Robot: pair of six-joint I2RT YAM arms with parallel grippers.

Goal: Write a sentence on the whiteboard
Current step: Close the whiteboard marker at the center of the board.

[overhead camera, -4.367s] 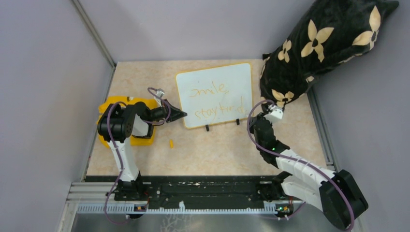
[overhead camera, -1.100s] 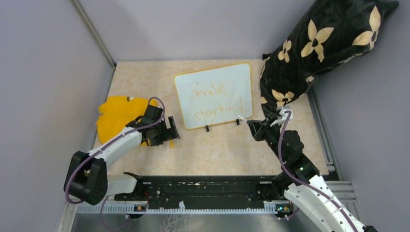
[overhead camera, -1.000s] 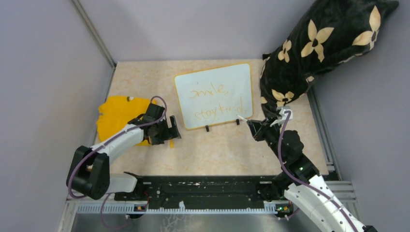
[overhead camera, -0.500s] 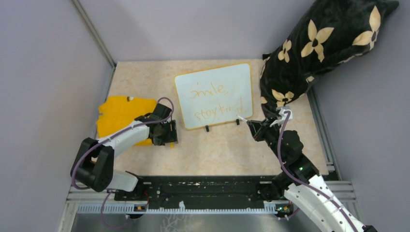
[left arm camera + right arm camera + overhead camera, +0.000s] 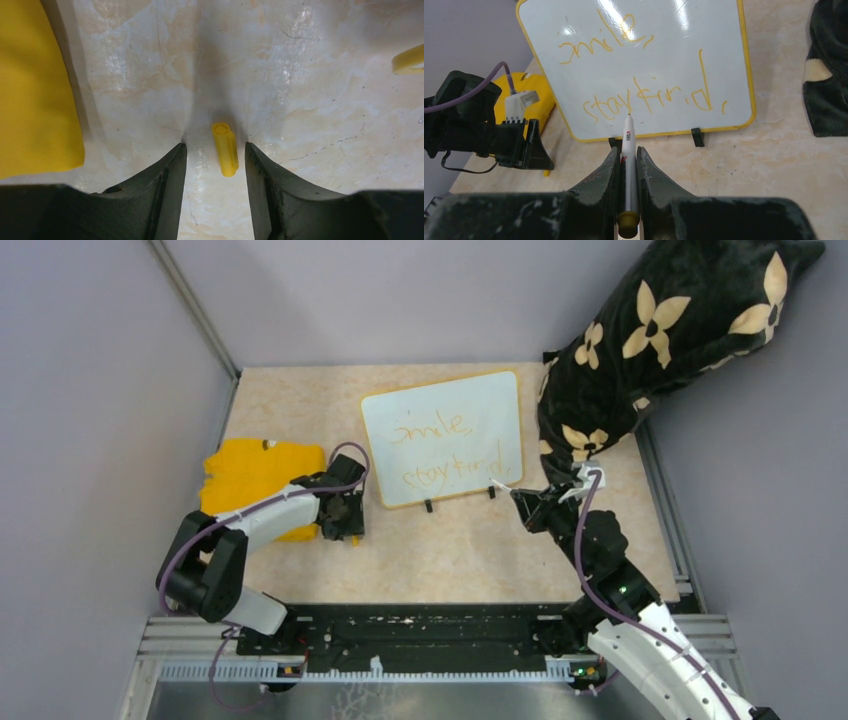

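**Item:** small white rectangular whiteboard w/ yellow rim [image 5: 375, 445], far-centre of marbled beige tabletop [image 5: 450, 550].
**Writing:** sentence [image 5: 644, 97] in orange cursive, approx. "smile," / "stay tird,". Pen's red label is too small to read.
**R gripper** [image 5: 628, 152]: clamped on slim white marker pen [image 5: 627, 132], nib bare.
**L gripper** [image 5: 214, 147]: part-open, astride small yellow plastic cap [image 5: 225, 150]; contact unclear.
**Risks:** round cap may roll or squirt out if pinched off-centre; bare nib could smudge the writing.
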